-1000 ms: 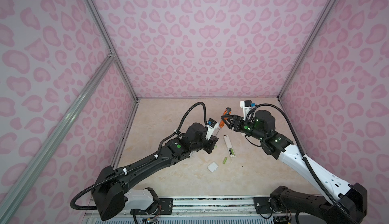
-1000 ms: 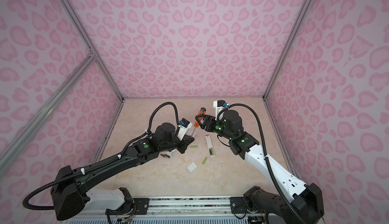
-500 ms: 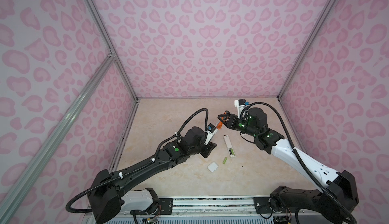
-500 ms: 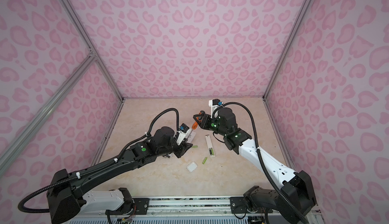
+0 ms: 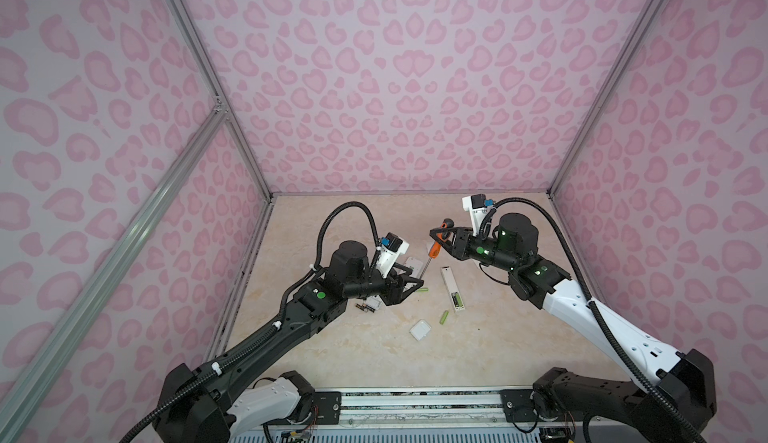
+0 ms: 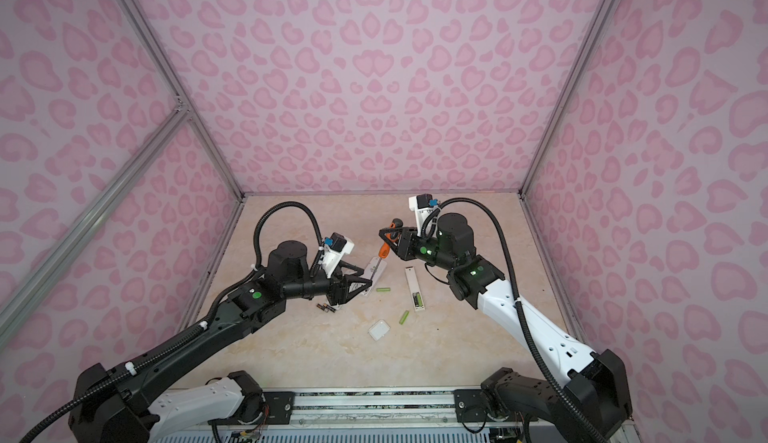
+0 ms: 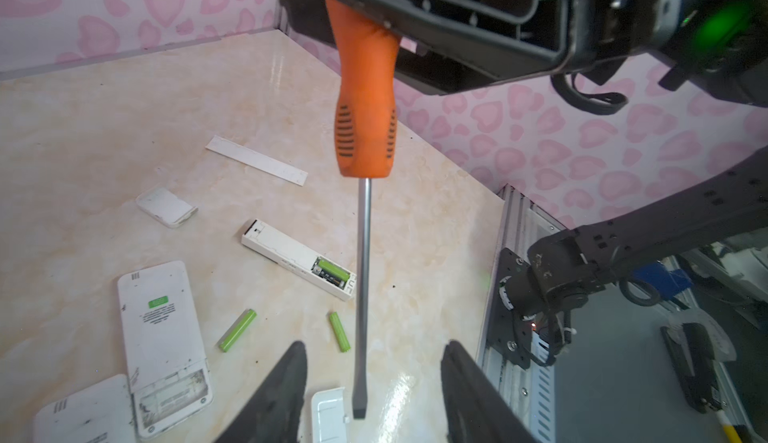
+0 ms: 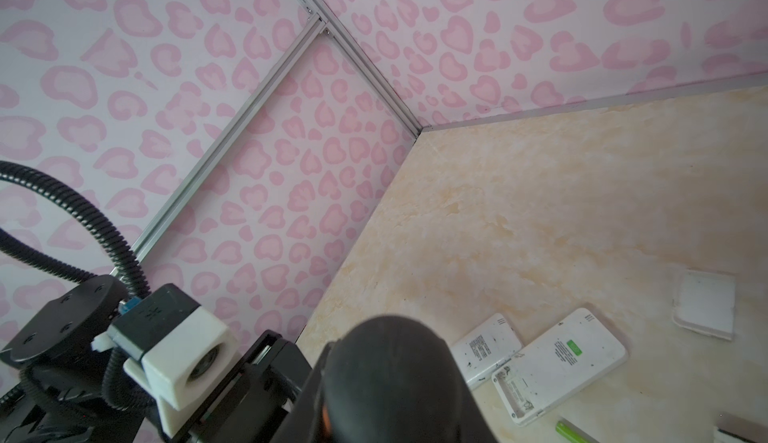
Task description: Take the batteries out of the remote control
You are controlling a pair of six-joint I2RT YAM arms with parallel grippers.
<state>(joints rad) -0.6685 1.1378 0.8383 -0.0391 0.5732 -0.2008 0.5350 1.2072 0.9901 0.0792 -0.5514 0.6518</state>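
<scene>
The right jaws clamped an orange-handled screwdriver (image 7: 365, 87); its blade tip hung between the left jaws, which stood apart.

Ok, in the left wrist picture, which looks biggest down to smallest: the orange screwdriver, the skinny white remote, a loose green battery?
1. orange screwdriver, though it hangs nearest the camera.
2. skinny white remote.
3. loose green battery; the second loose battery looks about the same.

Robot test booth in a lab
Pink heart-print panels (image 5: 415, 87) set in aluminium framing (image 5: 191, 46) box in a marble-look bench (image 5: 374, 362), and 2 robot arms (image 5: 257, 341) are mounted on a metal rail (image 5: 415, 401) along its front edge.
</scene>
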